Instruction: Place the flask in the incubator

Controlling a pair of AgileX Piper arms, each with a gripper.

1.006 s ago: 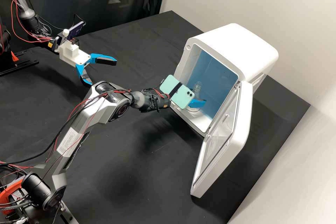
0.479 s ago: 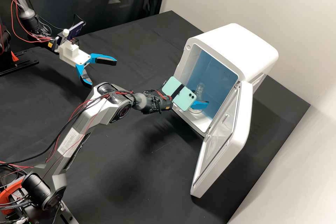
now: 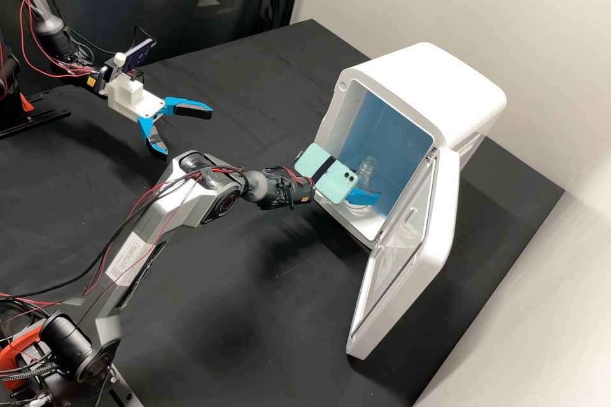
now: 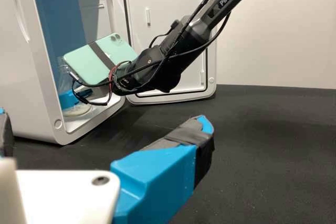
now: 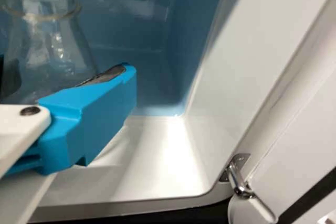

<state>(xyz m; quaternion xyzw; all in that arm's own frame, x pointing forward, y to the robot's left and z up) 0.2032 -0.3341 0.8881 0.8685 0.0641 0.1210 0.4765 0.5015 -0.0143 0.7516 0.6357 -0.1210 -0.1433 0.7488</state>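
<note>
Black bench (image 3: 267, 305) with white incubator (image 3: 439, 89) near its right edge, door (image 3: 407, 254) swung wide. Your right gripper (image 3: 361, 194) lies inside, at the upright flask (image 3: 365, 168); whether it grips, you cannot tell. Your left gripper (image 3: 183, 130) hangs, jaws spread wide, above the far left edge

A black bench (image 3: 254, 305) with a matt, dark top is seen. On its right part a white incubator (image 3: 439, 86) is set directly on the surface, with its blue-lined chamber turned toward the middle of the bench. Its door (image 3: 407, 254) is swung wide open (hinged on the side nearer the camera) and is held upright near the bench's near right edge. In the left wrist view, bare bench (image 4: 273, 129) is shown in front of the incubator (image 4: 31, 103).
</note>
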